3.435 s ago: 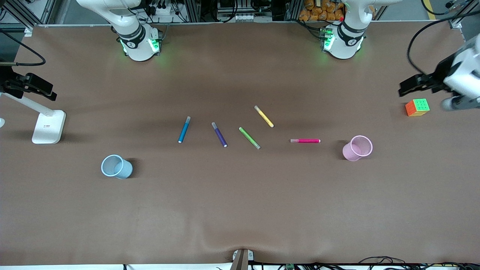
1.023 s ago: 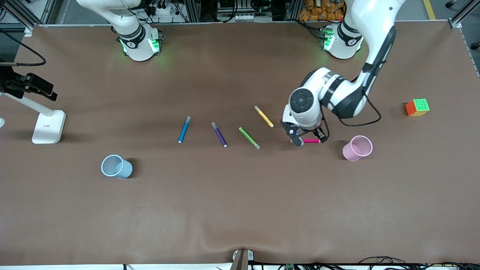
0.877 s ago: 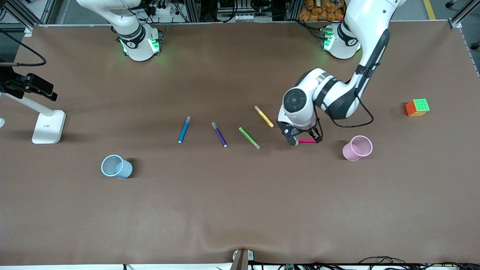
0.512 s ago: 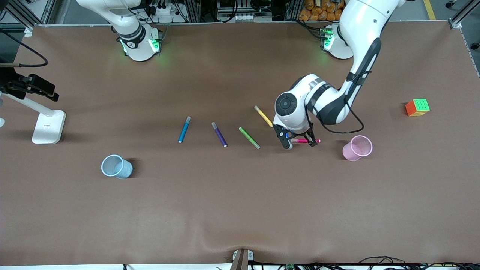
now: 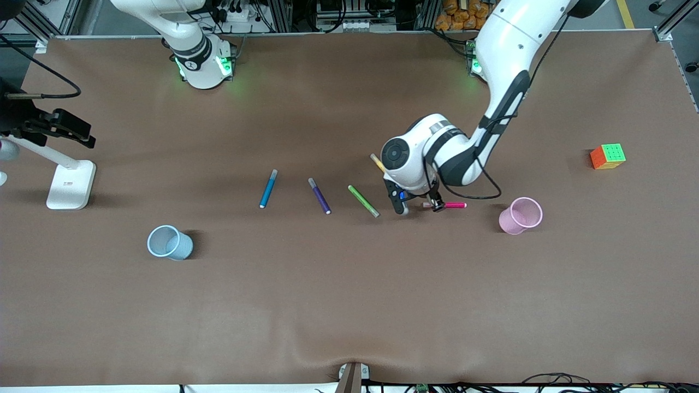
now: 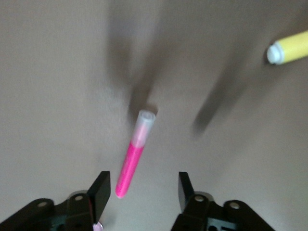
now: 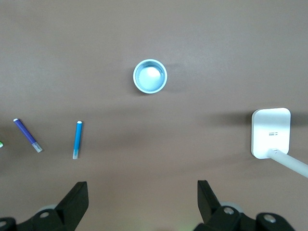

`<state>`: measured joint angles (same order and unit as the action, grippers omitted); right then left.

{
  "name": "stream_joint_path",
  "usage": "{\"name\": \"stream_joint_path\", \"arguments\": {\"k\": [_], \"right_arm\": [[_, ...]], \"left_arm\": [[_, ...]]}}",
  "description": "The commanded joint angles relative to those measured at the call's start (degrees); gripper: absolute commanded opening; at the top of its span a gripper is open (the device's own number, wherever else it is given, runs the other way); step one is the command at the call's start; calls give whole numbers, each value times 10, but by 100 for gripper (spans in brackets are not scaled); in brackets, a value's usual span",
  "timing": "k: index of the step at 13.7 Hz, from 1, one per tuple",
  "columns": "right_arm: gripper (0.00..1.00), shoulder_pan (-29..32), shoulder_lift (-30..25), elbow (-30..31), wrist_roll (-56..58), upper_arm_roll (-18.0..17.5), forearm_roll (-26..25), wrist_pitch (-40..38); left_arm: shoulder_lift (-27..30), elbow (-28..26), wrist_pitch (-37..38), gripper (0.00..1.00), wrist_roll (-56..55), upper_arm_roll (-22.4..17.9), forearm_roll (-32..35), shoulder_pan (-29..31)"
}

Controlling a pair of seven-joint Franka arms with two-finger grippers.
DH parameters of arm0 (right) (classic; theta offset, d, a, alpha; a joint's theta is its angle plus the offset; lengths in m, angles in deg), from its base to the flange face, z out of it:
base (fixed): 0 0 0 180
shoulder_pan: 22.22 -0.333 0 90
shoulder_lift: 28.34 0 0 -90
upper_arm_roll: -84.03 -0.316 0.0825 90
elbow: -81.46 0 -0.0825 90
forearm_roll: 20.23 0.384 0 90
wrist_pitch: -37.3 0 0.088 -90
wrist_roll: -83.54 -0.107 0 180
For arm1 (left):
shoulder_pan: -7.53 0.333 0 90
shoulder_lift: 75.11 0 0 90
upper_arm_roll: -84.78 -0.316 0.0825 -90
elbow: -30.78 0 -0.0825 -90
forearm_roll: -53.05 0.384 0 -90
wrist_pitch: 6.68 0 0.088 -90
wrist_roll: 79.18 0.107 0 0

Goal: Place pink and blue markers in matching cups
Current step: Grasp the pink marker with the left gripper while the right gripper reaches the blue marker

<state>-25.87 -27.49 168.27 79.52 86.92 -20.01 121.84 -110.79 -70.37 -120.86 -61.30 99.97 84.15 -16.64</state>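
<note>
Left gripper point(image 5: 418, 208) low over pink marker point(image 5: 445, 205), fingers point(image 6: 99, 191) apart, straddling its tip, no grasp. Marker flat on table point(image 5: 349, 305) near pink cup point(image 5: 520, 215). Right gripper point(image 7: 139, 202) spread wide, waiting high near white stand.

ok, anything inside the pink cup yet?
Nothing visible inside the pink cup. The pink marker lies on the table beside it, left gripper straddling its cap end. The cup's floor is partly hidden.

Left claw point(image 5: 418, 208) low, fingers apart.
</note>
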Motion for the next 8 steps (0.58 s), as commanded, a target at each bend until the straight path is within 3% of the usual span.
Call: {"name": "stream_joint_path", "arguments": {"k": [1, 8], "right_arm": [[100, -26, 12, -6, -47, 3, 2, -3], [100, -106, 48, -7, -164, 3, 2, -3]], "left_arm": [[-26, 30, 4, 57, 16, -2, 24, -3], [-44, 34, 4, 56, 17, -1, 53, -10]]}}
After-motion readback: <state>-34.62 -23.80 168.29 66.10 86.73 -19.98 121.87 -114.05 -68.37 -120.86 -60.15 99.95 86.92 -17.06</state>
